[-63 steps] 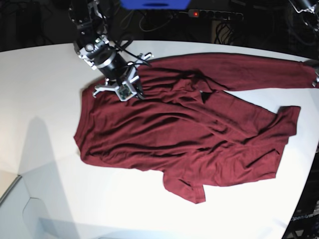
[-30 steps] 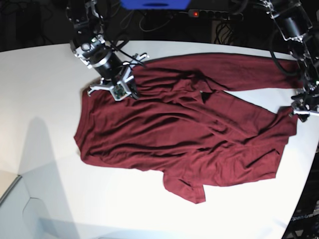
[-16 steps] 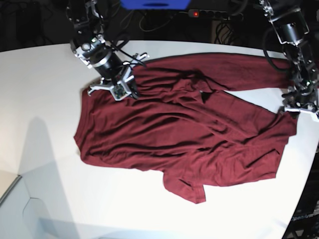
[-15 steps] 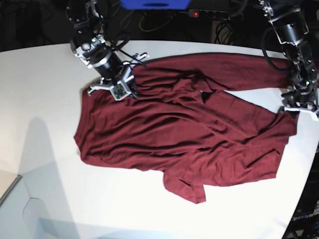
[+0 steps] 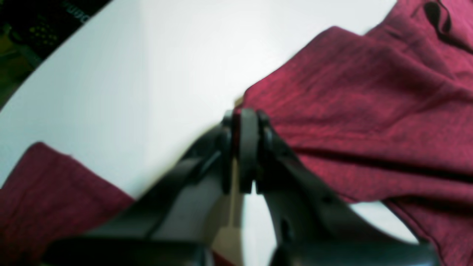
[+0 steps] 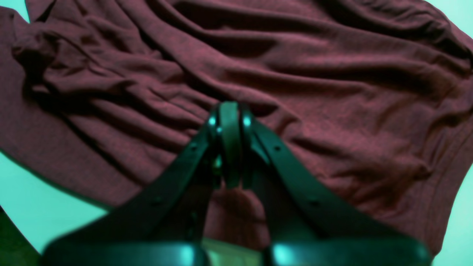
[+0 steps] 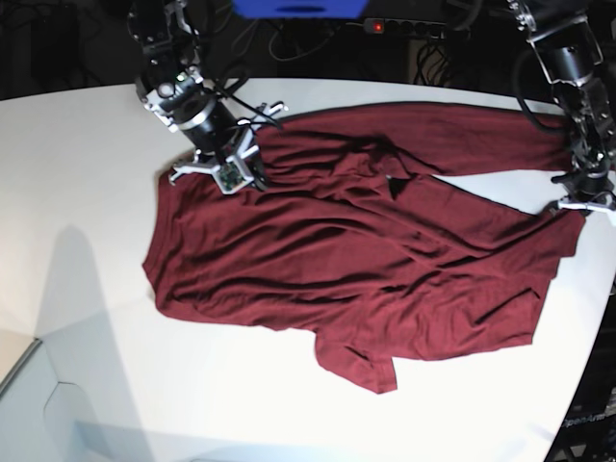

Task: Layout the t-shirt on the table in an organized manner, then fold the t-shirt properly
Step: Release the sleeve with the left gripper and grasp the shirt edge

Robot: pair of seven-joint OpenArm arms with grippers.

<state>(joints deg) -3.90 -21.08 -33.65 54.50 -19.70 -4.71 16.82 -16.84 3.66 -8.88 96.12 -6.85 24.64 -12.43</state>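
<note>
The left gripper [image 7: 577,204] (whether the right gripper [image 7: 241,173] does too cannot be told) pinches the t-shirt [image 7: 366,260]; it moves slowly, low over the worktop [image 7: 87,192].

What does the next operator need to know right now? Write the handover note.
Left gripper: shut, pinching a corner of the t-shirt near the table's edge.
Right gripper: shut, its tips above the wrinkled fabric at the opposite end; whether cloth is pinched cannot be told.
T-shirt: lies on the table, spread out but wrinkled, one sleeve folded under at the front edge in the base view.
Done: one end reached.
Left: pull flat, smooth out, then all folds.
</note>
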